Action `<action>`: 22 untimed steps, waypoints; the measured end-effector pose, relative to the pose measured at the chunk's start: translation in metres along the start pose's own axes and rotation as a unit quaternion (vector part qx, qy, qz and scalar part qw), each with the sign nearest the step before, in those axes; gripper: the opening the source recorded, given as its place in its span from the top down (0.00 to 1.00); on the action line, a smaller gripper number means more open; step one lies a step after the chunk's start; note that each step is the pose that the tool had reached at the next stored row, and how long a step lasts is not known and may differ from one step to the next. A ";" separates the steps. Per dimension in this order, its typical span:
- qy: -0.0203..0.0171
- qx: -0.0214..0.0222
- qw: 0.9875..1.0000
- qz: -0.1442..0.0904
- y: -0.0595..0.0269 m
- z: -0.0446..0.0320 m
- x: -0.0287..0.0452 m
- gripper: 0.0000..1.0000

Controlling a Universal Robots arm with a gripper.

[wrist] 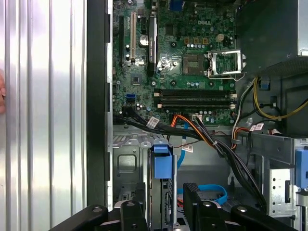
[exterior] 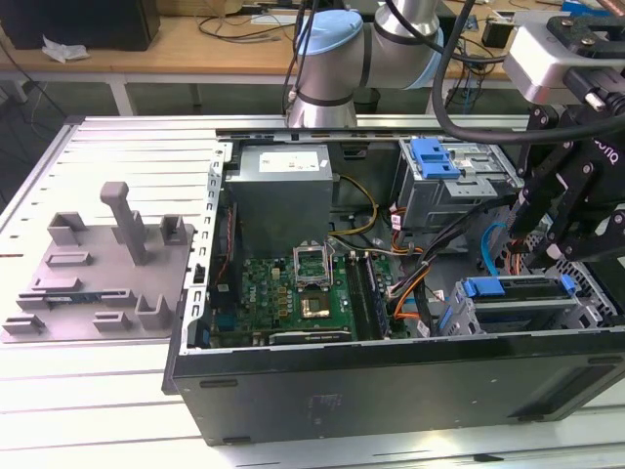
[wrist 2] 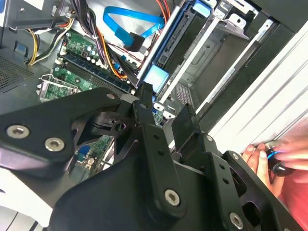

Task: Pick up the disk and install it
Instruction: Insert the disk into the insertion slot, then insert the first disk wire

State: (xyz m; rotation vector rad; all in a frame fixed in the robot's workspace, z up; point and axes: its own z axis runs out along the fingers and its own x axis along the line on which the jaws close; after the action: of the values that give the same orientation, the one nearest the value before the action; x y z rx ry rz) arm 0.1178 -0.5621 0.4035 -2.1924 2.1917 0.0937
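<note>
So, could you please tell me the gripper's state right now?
Gripper: open, fingers apart, holding nothing, poised over the disk in its bay.

Arm [exterior: 332, 59] reaching toward the exterior view's right, hand [wrist 2: 164, 98] angled downward — fingers [wrist 2: 149, 130] spread apart.

Disk [wrist: 162, 166]: lodged in drive cage [wrist: 126, 163], just under pincer [wrist: 162, 209]. Motherboard [wrist: 183, 62]: mounted beyond pincer. Fixture plate [exterior: 93, 283]: set on worktop [exterior: 98, 410], well apart.

Tool [wrist 2: 164, 98] matt black; table [exterior: 98, 391] ribbed bare metal; fixture plate [exterior: 88, 293] matt grey plastic.
</note>
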 end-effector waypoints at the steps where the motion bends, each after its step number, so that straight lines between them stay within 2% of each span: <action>1: 0.000 0.000 1.000 0.000 0.0000 0.0000 0.0000 0.56; 13: 0.000 0.001 1.000 0.000 0.0000 0.0001 -0.0001 0.56; 14: 0.003 0.000 1.000 0.000 0.0000 0.0001 -0.0009 0.56; 15: 0.013 -0.001 1.000 0.000 0.0000 -0.0001 -0.0035 0.56; 16: 0.019 -0.001 1.000 0.000 -0.0001 -0.0001 -0.0054 0.56; 17: 0.023 -0.001 1.000 0.000 -0.0001 -0.0001 -0.0066 0.56; 18: 0.030 -0.001 1.000 0.000 -0.0002 -0.0001 -0.0092 0.56; 19: 0.035 -0.001 0.999 0.001 -0.0002 0.0002 -0.0122 0.56; 20: 0.039 -0.001 0.999 0.001 -0.0003 0.0003 -0.0148 0.56; 21: 0.045 -0.001 0.999 0.001 -0.0003 0.0006 -0.0201 0.56; 22: 0.053 -0.001 0.999 0.001 -0.0005 0.0011 -0.0270 0.56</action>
State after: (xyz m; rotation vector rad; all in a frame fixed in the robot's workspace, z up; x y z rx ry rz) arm 0.1183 -0.5351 0.4043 -2.2472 2.2484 -0.0214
